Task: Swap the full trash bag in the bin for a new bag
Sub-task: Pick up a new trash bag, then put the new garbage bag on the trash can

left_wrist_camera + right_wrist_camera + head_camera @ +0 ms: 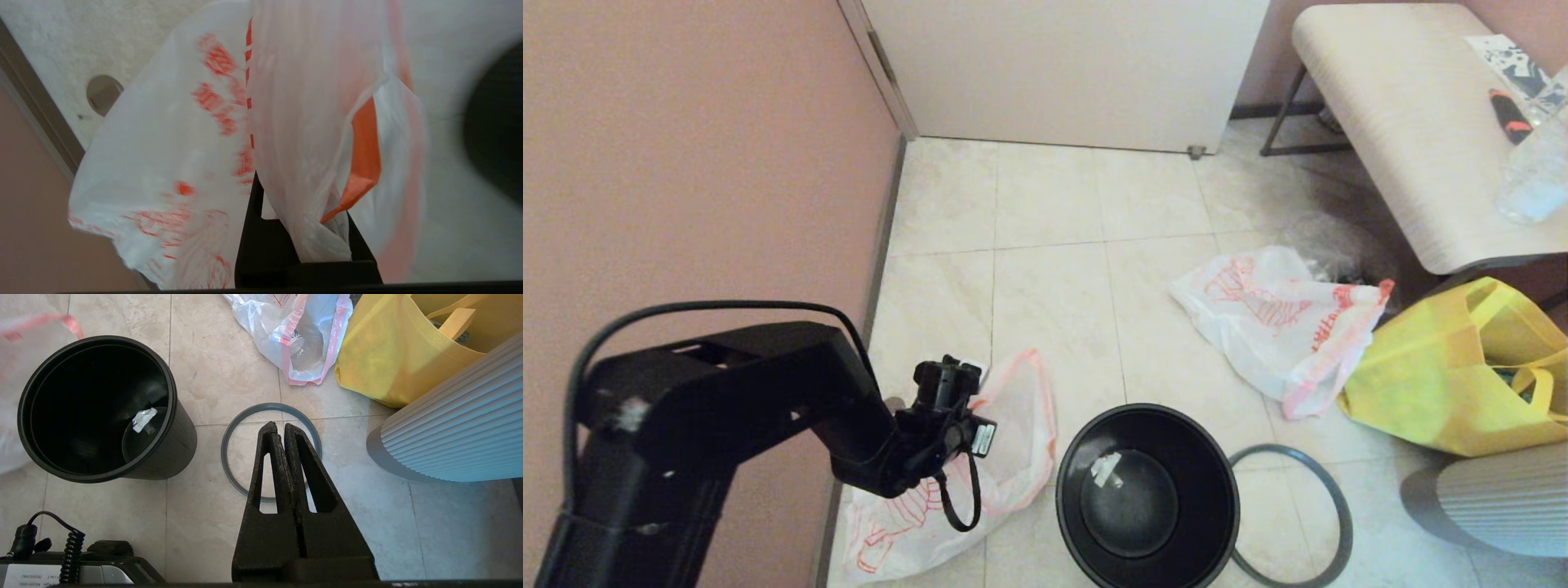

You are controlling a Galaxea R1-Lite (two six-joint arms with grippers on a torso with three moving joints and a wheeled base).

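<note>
Beige floor tiles carry the empty bin (1147, 496), upright with its mouth facing up, while the left gripper (304, 245), at the bin's 9 o'clock, pinches the new bag (1013, 441), hanging lengthwise downward, presumably for lining; right gripper (282, 430) pressed together above the grey hoop (233, 435).

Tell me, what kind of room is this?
Probably a corner inside a home, maybe a hallway: a tiled floor, a pink wall, a white door, and a small black bin with shopping bags lying around it.
</note>
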